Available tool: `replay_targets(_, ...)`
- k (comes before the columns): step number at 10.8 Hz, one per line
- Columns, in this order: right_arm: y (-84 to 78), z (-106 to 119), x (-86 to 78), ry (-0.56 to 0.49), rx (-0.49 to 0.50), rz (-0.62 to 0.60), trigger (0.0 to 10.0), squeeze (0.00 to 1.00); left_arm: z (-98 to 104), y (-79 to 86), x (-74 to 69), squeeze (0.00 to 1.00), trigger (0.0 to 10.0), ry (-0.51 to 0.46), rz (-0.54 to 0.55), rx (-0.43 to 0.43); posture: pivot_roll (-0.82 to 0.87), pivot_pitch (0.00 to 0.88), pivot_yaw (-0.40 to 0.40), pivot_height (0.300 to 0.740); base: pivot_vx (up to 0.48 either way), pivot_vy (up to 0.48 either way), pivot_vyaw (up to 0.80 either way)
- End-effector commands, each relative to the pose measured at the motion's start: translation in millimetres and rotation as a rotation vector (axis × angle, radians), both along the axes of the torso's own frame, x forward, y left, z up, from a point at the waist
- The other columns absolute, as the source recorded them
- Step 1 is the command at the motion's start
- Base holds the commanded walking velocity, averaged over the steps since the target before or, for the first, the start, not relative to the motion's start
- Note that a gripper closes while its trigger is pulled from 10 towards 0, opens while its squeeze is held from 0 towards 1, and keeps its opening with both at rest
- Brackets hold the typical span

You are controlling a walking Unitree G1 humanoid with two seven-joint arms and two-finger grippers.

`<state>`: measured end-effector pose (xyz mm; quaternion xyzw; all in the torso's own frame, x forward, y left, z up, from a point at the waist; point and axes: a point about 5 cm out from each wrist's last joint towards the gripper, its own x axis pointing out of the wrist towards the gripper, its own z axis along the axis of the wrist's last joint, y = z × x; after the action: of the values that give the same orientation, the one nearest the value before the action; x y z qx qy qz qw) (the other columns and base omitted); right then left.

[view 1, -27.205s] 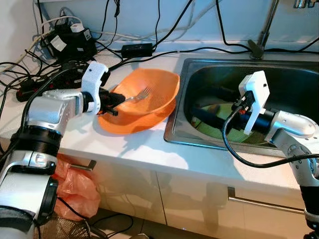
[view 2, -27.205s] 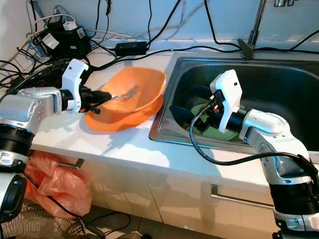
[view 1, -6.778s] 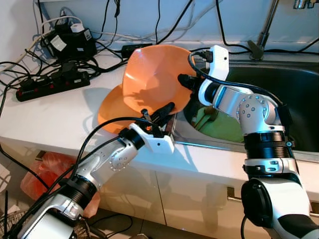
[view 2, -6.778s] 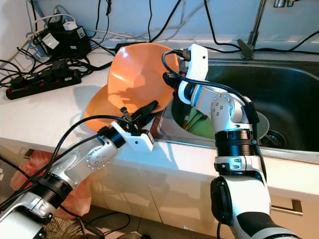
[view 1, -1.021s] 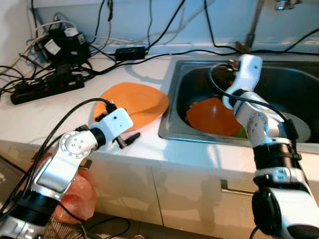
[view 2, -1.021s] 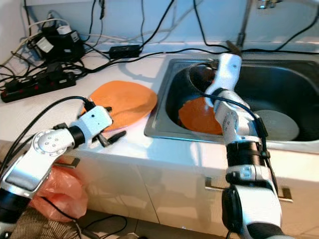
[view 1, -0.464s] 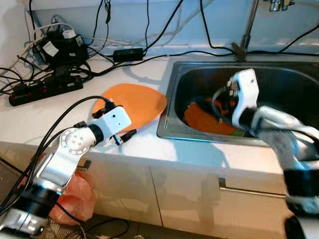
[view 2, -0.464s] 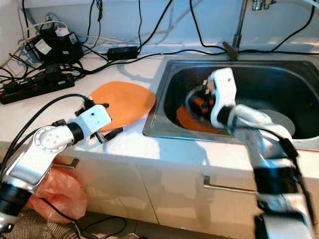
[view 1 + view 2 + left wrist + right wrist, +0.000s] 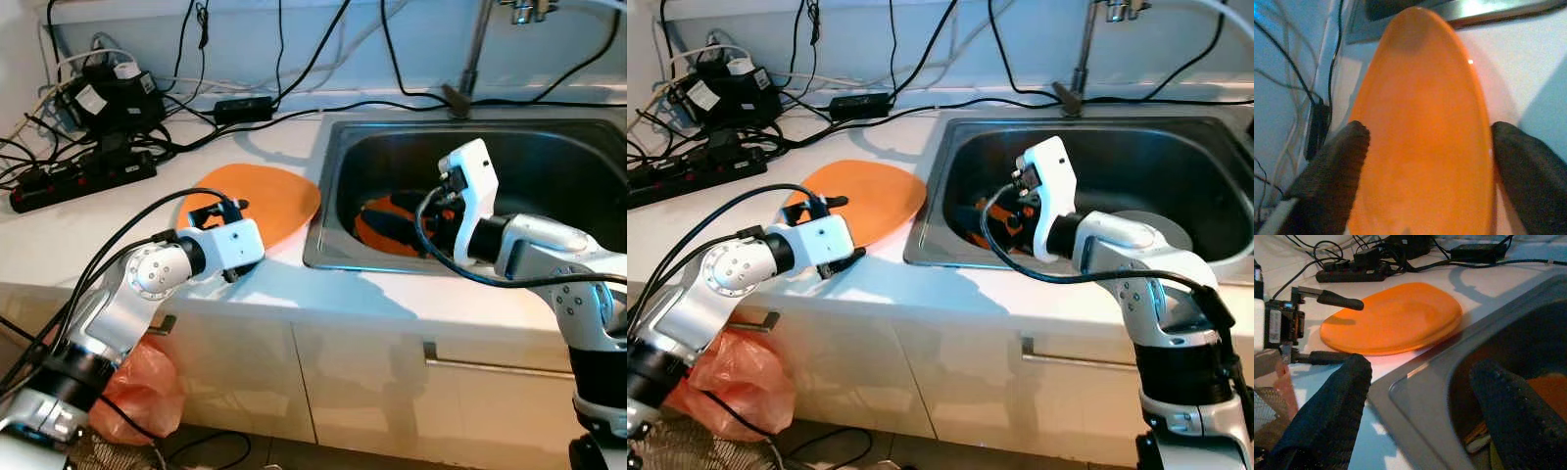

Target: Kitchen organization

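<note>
While a smooth, glossy orange plate (image 9: pixel 257 202) lies flat on the white counter (image 9: pixel 88 230) just left of the sink (image 9: pixel 333 186), a second orange dish (image 9: pixel 387 227) sits down in the steel basin, half hidden behind the right arm and its looped black cable. The counter plate is a shallow rounded oval with a thin raised rim, its plastic-looking surface catching soft highlights. The left gripper (image 9: pixel 1425 161) sits at the plate's near edge; its two black fingers (image 9: pixel 1334 169), rough and woven in texture, stand wide apart with one on each side of the plate, and whether either pad touches the rim cannot be told. The right gripper (image 9: pixel 1425 396) hovers over the sink's near-left corner, its coarse black fingers (image 9: pixel 1337 401) also spread wide and holding nothing. Under it the basin's brushed metal lip shows a bright sheen, while the inside falls into deep shadow: something pale and something yellow-green lie at the bottom beside the orange dish, too dim to identify. A round drain cover (image 9: pixel 1161 230) shows partly behind the right forearm. At the back of the counter a tangle of black cables (image 9: pixel 196 93), a power strip (image 9: pixel 83 176) and adapters crowd the wall. An orange-pink plastic bag (image 9: pixel 147 387) hangs below the counter edge, partly cut off by the left arm.
</note>
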<state>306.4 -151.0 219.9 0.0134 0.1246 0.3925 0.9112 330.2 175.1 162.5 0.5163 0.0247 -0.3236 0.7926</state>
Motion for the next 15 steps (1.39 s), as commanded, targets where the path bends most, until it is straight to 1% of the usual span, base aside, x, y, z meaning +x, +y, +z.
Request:
replay_targets(1,3.8,2,-4.4,-0.006,0.0,0.026,10.0,0.0,-23,11.0,-3.7,0.0,2.0,0.082,0.016,0.102,0.08,0.052,0.116,0.74,0.0,0.0,0.0)
replay_targets(2,4.5,2,-5.9,-0.006,0.001,0.028,10.0,0.0,-27,12.6,-4.6,0.0,0.0,0.101,0.005,0.12,0.08,0.055,0.118,0.74,0.0,0.0,0.0)
replay_targets(6,8.0,2,-7.0,-0.009,0.0,0.04,10.0,0.0,-34,16.3,-4.2,0.0,0.0,0.12,-0.004,0.124,0.09,0.055,0.12,0.74,0.0,0.0,0.0)
replay_targets(9,8.6,0,-7.4,-0.007,-0.003,0.042,10.0,0.0,-33,15.4,-2.5,0.0,0.0,0.124,0.017,0.083,0.08,0.055,0.119,0.74,0.0,0.0,0.0)
replay_targets(15,11.6,-2,-6.9,-0.007,0.001,0.048,10.0,0.0,-36,16.9,-1.6,0.0,0.0,0.139,0.021,0.082,0.09,0.053,0.121,0.74,0.0,0.0,0.0)
